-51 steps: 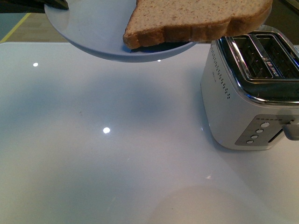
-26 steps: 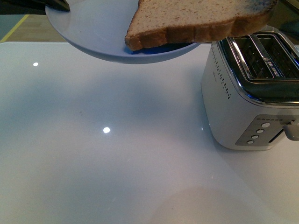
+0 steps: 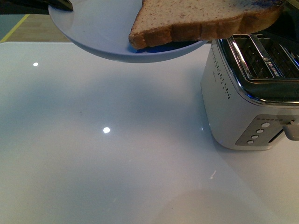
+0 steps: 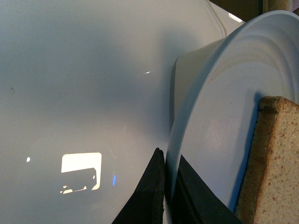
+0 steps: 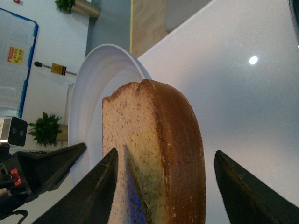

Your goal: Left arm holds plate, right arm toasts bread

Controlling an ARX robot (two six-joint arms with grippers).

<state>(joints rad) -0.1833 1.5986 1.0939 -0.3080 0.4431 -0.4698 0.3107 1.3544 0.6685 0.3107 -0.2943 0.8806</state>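
Note:
The pale blue-grey plate (image 3: 103,32) is held in the air at the top of the front view, with my left gripper (image 3: 60,4) shut on its rim. In the left wrist view the two black fingertips (image 4: 156,186) pinch the rim of the plate (image 4: 219,116). The bread (image 3: 201,18) lies on the plate, one end overhanging the rim above the toaster (image 3: 233,107). In the right wrist view my right gripper (image 5: 167,156) is open, its fingers on either side of the bread (image 5: 159,140). One finger is close to the flat face and the other stands apart from the crust.
The silver toaster stands on the glossy white table (image 3: 107,163) at the right, its two open slots (image 3: 266,60) facing up and its lever and buttons (image 3: 259,133) on the near face. The table's far edge (image 3: 28,43) runs behind the plate.
The plate and bread have shifted slightly to the right, toward the toaster. The left gripper keeps its hold on the rim.

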